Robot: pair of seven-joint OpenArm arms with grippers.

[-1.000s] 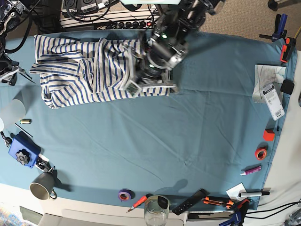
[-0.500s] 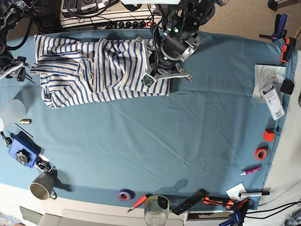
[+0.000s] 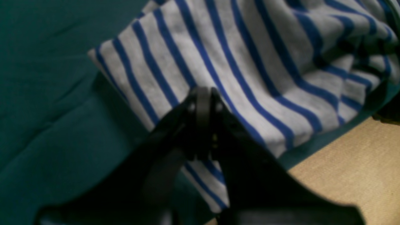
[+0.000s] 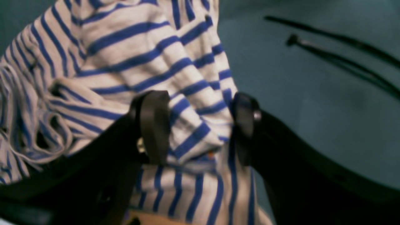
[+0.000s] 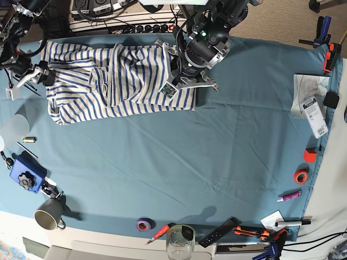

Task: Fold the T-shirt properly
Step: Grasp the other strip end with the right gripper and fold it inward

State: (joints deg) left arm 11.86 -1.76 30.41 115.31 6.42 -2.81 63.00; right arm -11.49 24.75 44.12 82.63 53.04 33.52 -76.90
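the white cotton t-shirt with thin blue stripes [image 5: 114, 81] lies bunched along the counter's far edge, long axis left-right. the right gripper [image 4: 197, 125], parted, straddles a fold at its one end; the left gripper [image 3: 203, 103], clenched with no cloth visibly pinched, hovers over the opposite end.

white, blue-striped t-shirt [image 5: 114, 81]; teal cloth [image 5: 217, 151]

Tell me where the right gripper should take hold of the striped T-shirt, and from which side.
Judging by its pose, the right gripper is open and straddling a raised fold at the striped T-shirt's end. Pinch that ridge, coming from the teal cloth beyond the shirt's edge: the fabric bunches upward there, while flatter areas offer nothing to pinch.
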